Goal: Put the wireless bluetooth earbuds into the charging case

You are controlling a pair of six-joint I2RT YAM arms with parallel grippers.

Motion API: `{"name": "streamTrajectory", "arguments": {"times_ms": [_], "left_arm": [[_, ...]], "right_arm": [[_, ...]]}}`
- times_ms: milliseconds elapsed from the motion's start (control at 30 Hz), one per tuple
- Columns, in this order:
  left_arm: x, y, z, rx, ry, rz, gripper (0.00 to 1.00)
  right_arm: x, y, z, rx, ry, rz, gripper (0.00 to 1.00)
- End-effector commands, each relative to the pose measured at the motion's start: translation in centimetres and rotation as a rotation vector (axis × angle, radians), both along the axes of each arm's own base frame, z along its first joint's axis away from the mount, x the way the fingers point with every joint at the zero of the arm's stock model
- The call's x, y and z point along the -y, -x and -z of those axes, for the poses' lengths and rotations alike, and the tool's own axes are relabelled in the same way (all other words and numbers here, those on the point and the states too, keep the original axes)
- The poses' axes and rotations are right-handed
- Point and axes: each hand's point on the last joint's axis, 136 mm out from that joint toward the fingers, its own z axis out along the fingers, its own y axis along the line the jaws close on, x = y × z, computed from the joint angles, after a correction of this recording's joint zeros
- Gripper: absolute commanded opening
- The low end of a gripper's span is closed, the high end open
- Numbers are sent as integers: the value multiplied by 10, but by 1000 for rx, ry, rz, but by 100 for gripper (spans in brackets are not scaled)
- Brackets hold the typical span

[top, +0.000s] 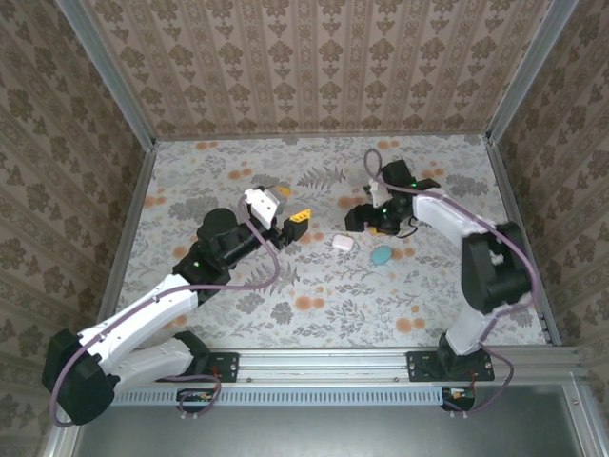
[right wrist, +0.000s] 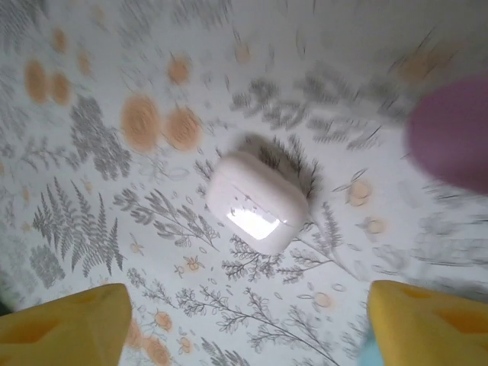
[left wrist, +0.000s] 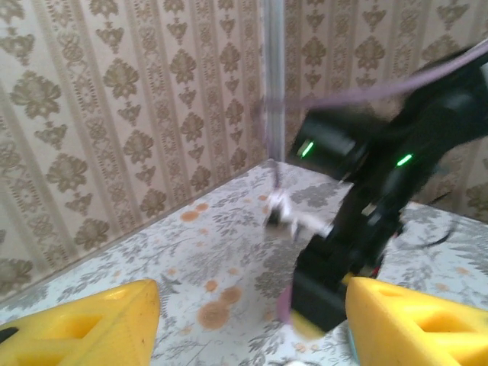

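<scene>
1. The floral-patterned desk point(top: 314, 324) carried a pale, glossy, rounded plastic charging case point(top: 343, 242) near its middle, a little toward the right edge.
2. A teal pebble-shaped case point(top: 381, 255) lay just beside the pale case, on the side toward the right edge and slightly closer to the near edge. The two were apart.
3. The left arm's yellow wedge-shaped fingers point(top: 301, 217) were on the left-edge side of the pale case, high above the desk and well away from it.
4. In the left wrist view the left fingers point(left wrist: 84, 320) were spread wide with nothing between them. They pointed across the desk at the black wrist end of the right arm point(left wrist: 366, 191).
5. The right arm's black wrist end point(top: 381, 211) was above the desk, just on the far-edge side of the pale case.
6. In the right wrist view the right arm's yellow fingers point(right wrist: 65, 320) were spread wide and pinched nothing.
7. In that view the pale case point(right wrist: 255, 202) sat flat on the desk between and ahead of those fingers, clear of both. The view was motion-blurred.
8. A blurred purple shape point(right wrist: 450, 137) stood at the right of that view; I could not tell what it was.
9. The wireless bluetooth earbuds were too small to make out, so I could not tell their position.
</scene>
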Motion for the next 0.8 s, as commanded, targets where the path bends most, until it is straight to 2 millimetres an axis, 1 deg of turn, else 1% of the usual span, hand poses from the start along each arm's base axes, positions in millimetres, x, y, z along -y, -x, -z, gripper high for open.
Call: {"name": "streamTrajectory", "arguments": {"times_ms": [0, 33, 67, 100, 133, 167, 200, 267, 367, 400, 500, 567, 633, 667, 733, 767], "left_arm": [[-22, -26, 2, 0, -38, -161, 70], [-32, -36, 9, -21, -57, -229, 71], [-43, -46, 17, -42, -74, -294, 73], [-54, -54, 25, -58, -86, -352, 75], [-68, -63, 34, -74, -90, -417, 76], [-84, -71, 44, -90, -95, -477, 79], [-98, -78, 54, -109, -97, -523, 81], [-134, -92, 76, -163, -99, -636, 87], [-186, -103, 104, -221, -175, -796, 93], [-200, -104, 110, -234, -199, -843, 94], [-240, -107, 134, -278, -262, -971, 96], [-256, -108, 154, -326, -267, -996, 99], [-266, -111, 171, -381, -280, -993, 99], [-270, -113, 179, -390, -297, -1000, 100], [-275, -118, 187, -373, -289, -1008, 100], [-278, -120, 189, -346, -271, -1018, 100]], "right_arm": [[55, -14, -65, 312, 209, 175, 89], [77, -16, -84, 434, 271, 262, 93], [98, -14, -94, 533, 340, 335, 96], [115, -12, -98, 598, 398, 393, 100], [134, -6, -101, 666, 453, 463, 100], [152, 1, -99, 706, 502, 525, 100], [167, 7, -93, 720, 533, 573, 100], [193, 17, -70, 707, 562, 661, 100], [216, 21, -27, 666, 563, 709, 100], [219, 21, -19, 652, 568, 711, 100], [212, 11, 2, 637, 560, 625, 100], [196, -4, 14, 661, 499, 529, 100], [190, -17, 14, 673, 473, 502, 100], [186, -23, 10, 708, 448, 495, 100], [177, -33, -2, 819, 400, 471, 100], [168, -35, -8, 888, 364, 428, 100]]}}
